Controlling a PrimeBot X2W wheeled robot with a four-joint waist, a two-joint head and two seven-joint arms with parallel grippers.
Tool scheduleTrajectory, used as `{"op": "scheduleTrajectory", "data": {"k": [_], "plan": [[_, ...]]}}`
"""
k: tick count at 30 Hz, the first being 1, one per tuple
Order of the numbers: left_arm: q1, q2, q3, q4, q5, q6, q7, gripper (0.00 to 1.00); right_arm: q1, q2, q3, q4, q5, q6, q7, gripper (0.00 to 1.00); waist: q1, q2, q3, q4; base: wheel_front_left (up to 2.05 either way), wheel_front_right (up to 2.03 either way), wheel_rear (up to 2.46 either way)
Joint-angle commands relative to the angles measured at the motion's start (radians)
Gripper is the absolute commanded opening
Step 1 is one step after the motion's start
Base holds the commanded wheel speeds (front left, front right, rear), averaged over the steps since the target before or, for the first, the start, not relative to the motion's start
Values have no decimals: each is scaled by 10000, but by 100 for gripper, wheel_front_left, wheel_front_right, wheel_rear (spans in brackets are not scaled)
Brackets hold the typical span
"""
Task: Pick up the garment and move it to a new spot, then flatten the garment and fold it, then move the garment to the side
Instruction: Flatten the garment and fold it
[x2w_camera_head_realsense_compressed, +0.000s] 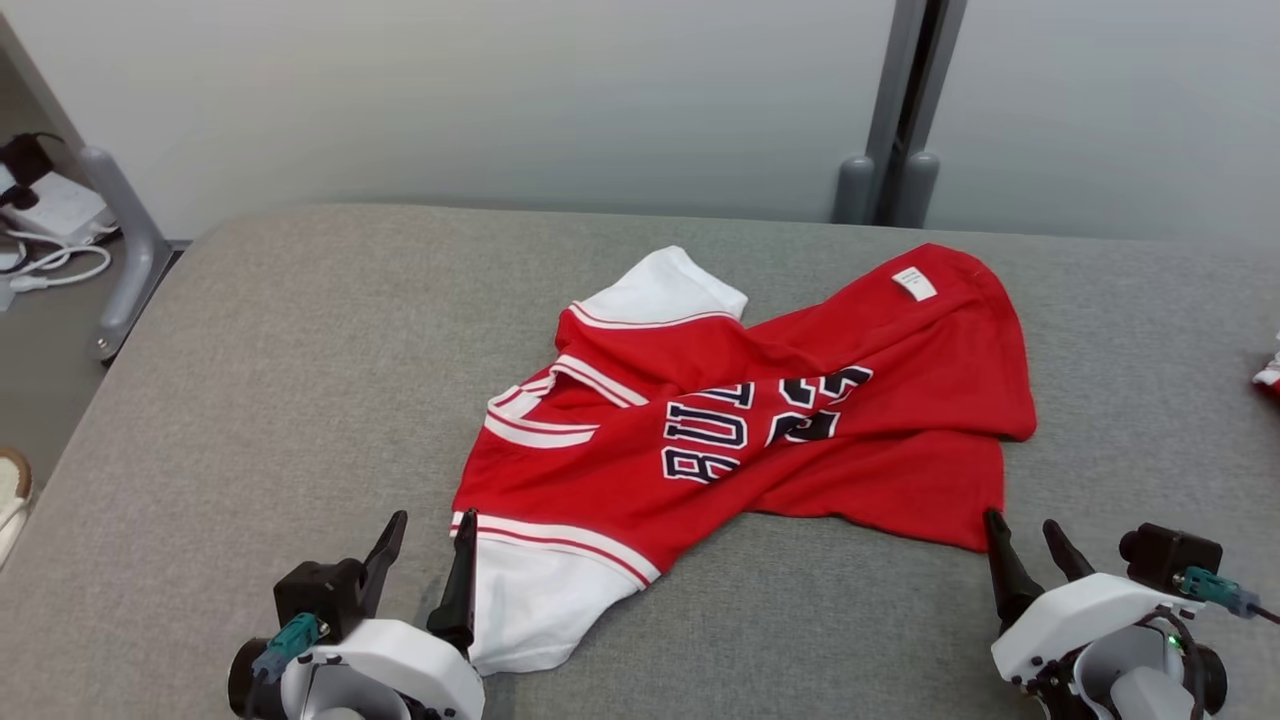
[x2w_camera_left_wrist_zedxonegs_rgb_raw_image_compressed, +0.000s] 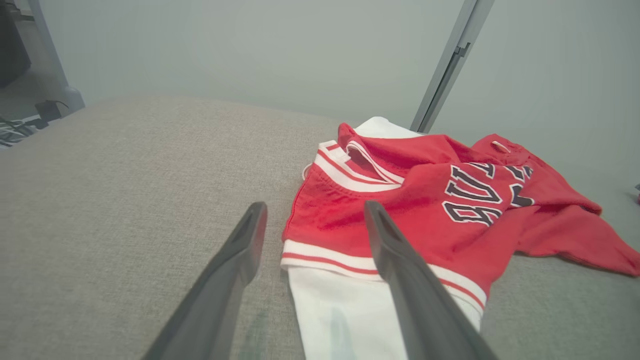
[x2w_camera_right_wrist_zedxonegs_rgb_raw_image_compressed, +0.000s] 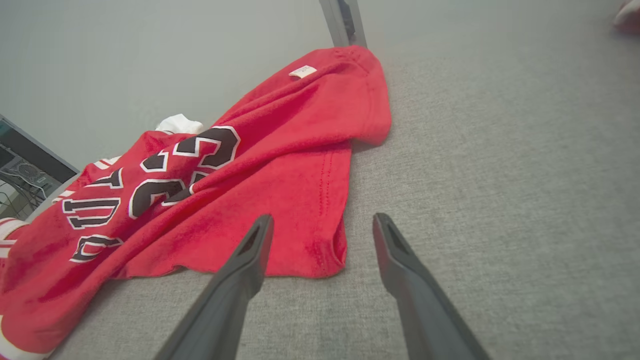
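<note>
The garment (x2w_camera_head_realsense_compressed: 800, 440) lies crumpled mid-worktop (x2w_camera_head_realsense_compressed: 250, 380) — folds hide part of its lettering. Gaping wide and empty, the left hand (x2w_camera_head_realsense_compressed: 434, 518) sits at the near sleeve — the right hand (x2w_camera_head_realsense_compressed: 1020, 520) at the hem corner.

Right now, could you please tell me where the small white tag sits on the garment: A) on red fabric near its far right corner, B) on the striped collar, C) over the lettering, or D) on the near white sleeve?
A: the small white tag lies on red fabric at the far right corner of the garment.
</note>
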Motion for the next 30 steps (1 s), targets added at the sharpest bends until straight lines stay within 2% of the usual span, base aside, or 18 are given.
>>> {"op": "scheduleTrajectory", "data": {"k": [1, 12, 13, 14, 15, 22, 30], "plan": [[-132, -9, 104, 5, 142, -103, -48, 100, -198, -62, 65, 218, 186, 1, 14, 100, 0, 0, 138, 168, 0, 0, 0], [-175, -321, 733, 90, 799, -485, -48, 100, -909, 18, 183, 2084, 1060, 1, 110, 100, 0, 0, 368, 652, 0, 0, 0], [-175, -339, 783, 98, 835, -517, -50, 100, -930, 48, 290, 2129, 1144, 1, 178, 78, 0, 0, 374, 655, 0, 0, 0], [-169, -360, 838, 109, 878, -535, -48, 100, -947, 44, 390, 2152, 1208, 1, 203, 34, 0, 0, 373, 650, 0, 0, 0], [-161, -383, 887, 118, 913, -545, -48, 100, -981, 20, 484, 2161, 1263, 1, 176, 0, 0, 0, 374, 637, 0, 0, 0], [-100, -483, 1156, 167, 1114, -672, -49, 100, -1228, -263, 727, 2043, 1597, 1, -178, 0, 0, 0, 246, 381, 0, 0, 0], [174, -566, 1442, 252, 1256, -792, -49, 100, -1226, -1064, 672, 1753, 1764, 1, -304, 0, 0, 0, -160, -351, 0, 0, 0]]}}
